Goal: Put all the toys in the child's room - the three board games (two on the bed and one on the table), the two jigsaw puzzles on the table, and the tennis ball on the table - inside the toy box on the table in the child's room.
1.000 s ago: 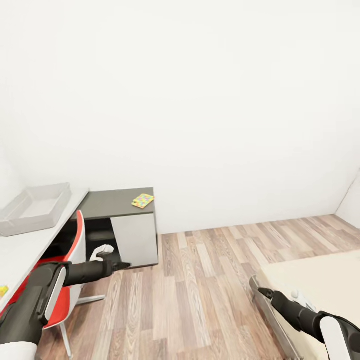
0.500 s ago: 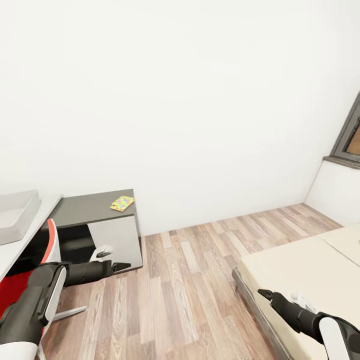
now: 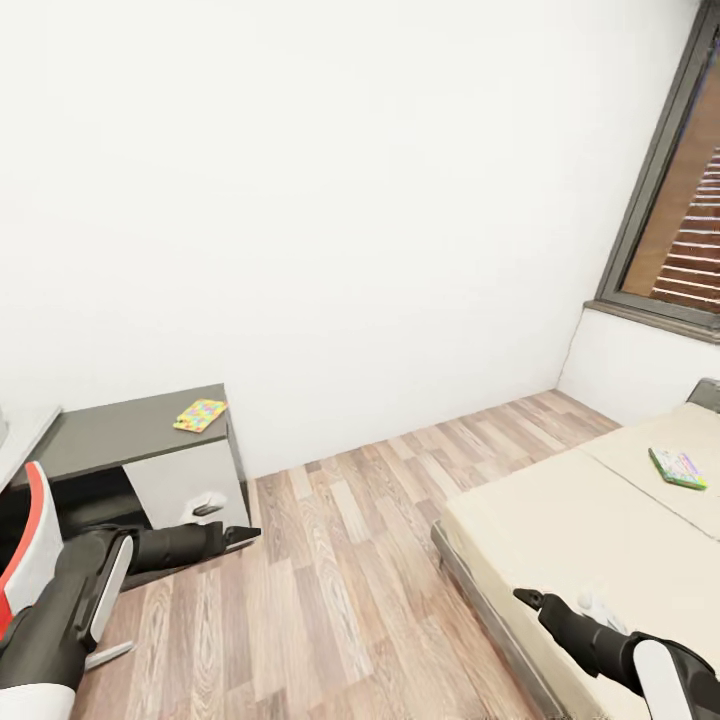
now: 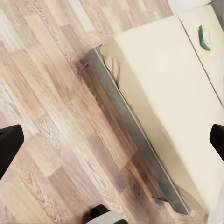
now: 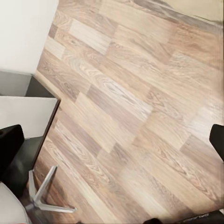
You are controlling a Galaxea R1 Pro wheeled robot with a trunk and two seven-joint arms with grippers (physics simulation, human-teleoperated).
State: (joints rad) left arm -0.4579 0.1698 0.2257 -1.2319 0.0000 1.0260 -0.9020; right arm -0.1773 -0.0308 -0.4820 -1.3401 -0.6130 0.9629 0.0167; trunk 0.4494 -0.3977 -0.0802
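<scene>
One jigsaw puzzle (image 3: pixel 200 414), a small multicoloured slab, lies on the dark end of the table (image 3: pixel 110 436) at the left. On the beige bed (image 3: pixel 580 520) at the right lies a flat green-edged board game (image 3: pixel 677 467), also in the left wrist view as board game (image 4: pixel 204 37) on the bed (image 4: pixel 172 93). My left gripper (image 3: pixel 245 535) hangs open over the floor beside the desk, its fingers (image 4: pixel 9 145) spread wide and empty. My right gripper (image 3: pixel 525 598) hovers at the bed's near edge, open, fingers (image 5: pixel 9 144) far apart over floorboards.
A red chair (image 3: pixel 30 545) with a white shell stands at the desk, its metal legs (image 5: pixel 42 196) on the floor. A dark-framed window (image 3: pixel 670 200) sits above the bed. Wooden floor (image 3: pixel 350 560) stretches between desk and bed. The bed's grey frame (image 4: pixel 130 135) runs low along the floor.
The whole view has swung to the right: the grey toy box has slid out at the left, while the bed, its board game and the window have come in. Both arms keep their pose.
</scene>
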